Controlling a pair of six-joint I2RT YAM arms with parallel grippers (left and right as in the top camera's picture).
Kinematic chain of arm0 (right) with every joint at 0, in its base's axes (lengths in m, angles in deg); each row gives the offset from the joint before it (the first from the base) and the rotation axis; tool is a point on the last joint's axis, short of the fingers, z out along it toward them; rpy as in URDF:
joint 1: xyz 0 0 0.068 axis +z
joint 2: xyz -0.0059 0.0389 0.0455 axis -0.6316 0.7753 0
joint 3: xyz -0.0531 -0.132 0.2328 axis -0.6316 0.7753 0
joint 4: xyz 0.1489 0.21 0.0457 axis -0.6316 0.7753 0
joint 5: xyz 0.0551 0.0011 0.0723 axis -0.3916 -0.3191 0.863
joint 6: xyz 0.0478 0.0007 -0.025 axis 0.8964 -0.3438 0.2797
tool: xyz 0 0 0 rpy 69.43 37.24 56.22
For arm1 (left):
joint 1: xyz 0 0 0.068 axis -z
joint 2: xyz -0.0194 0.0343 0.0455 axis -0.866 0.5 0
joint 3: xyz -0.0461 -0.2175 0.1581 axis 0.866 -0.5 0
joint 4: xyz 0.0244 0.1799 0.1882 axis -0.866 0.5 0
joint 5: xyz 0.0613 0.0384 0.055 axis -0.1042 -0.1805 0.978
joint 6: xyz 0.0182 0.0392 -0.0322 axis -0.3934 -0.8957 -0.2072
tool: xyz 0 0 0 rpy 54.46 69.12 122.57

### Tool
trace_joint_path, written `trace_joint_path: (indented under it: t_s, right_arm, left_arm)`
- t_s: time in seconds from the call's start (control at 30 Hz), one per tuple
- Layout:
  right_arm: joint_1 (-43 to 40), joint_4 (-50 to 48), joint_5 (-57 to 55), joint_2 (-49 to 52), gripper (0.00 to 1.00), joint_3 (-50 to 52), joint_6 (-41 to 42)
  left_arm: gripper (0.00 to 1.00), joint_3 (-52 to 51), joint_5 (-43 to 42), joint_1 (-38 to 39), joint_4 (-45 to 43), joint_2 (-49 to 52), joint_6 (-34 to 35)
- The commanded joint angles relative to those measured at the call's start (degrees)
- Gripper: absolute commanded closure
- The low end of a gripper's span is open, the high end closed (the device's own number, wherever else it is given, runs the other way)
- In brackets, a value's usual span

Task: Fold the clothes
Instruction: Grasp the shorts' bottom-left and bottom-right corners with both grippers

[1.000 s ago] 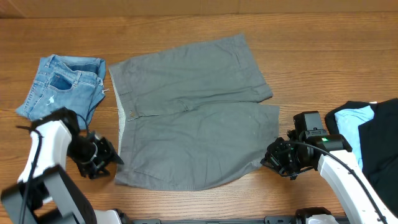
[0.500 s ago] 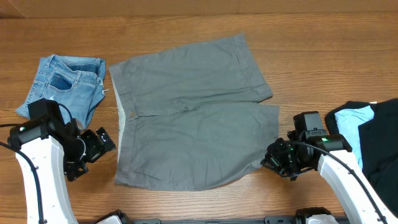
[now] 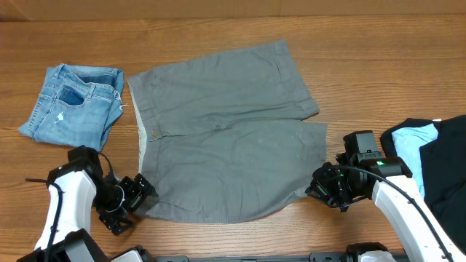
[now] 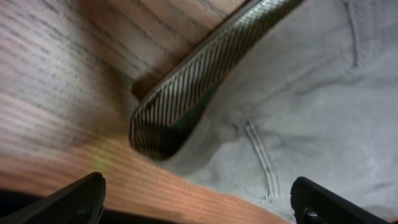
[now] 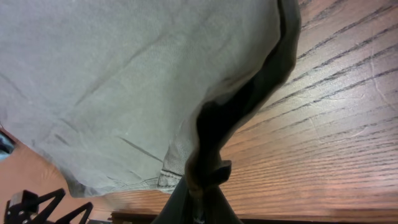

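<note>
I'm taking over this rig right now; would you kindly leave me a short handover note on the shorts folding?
Left gripper: open, at the near waistband corner of the grey shorts, not gripping.
Right gripper: shut on the near leg's hem corner.
Shorts: spread flat mid-table, waistband toward the left arm, legs toward the right arm.
Done: one corner held; nothing folded yet.
Left: close the left gripper on its corner, then probably carry the near edge over to the far edge and fold again.
Denim shorts and the dark pile lie off to the sides, not part of the job.
</note>
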State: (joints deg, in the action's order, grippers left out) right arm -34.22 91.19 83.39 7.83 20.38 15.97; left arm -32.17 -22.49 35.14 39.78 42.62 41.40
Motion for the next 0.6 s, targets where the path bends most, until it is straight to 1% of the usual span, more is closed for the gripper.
trace_joint_path:
  t_s: [0.0,0.03,0.07,0.13,0.23,0.37,0.57]
  right_arm:
    - [-0.2,-0.2,0.1,-0.5,0.95,-1.2,-0.4]
    - [-0.2,-0.2,0.1,-0.5,0.95,-1.2,-0.4]
    - [-0.2,-0.2,0.1,-0.5,0.95,-1.2,-0.3]
    - [-0.2,-0.2,0.1,-0.5,0.95,-1.2,-0.3]
    - [-0.2,-0.3,0.1,-0.5,0.95,-1.2,-0.3]
    - [-0.2,-0.3,0.1,-0.5,0.95,-1.2,-0.3]
    - [-0.2,-0.2,0.1,-0.5,0.95,-1.2,-0.4]
  left_arm:
    - [0.14,-2.4,0.1,0.0,-3.0,0.0,3.3]
    - [0.2,-3.2,0.8,0.0,-4.2,0.0,4.2]
    - [0.25,-3.8,1.4,0.0,-5.0,0.0,4.6]
    - [0.31,-4.7,2.3,0.0,-6.8,0.0,4.9]
    - [0.42,-6.1,4.1,0.0,-10.1,0.0,5.6]
    - [0.47,-7.2,4.7,0.0,-13.5,0.0,5.7]
    - [0.49,-7.9,7.3,0.0,-16.5,0.0,5.4]
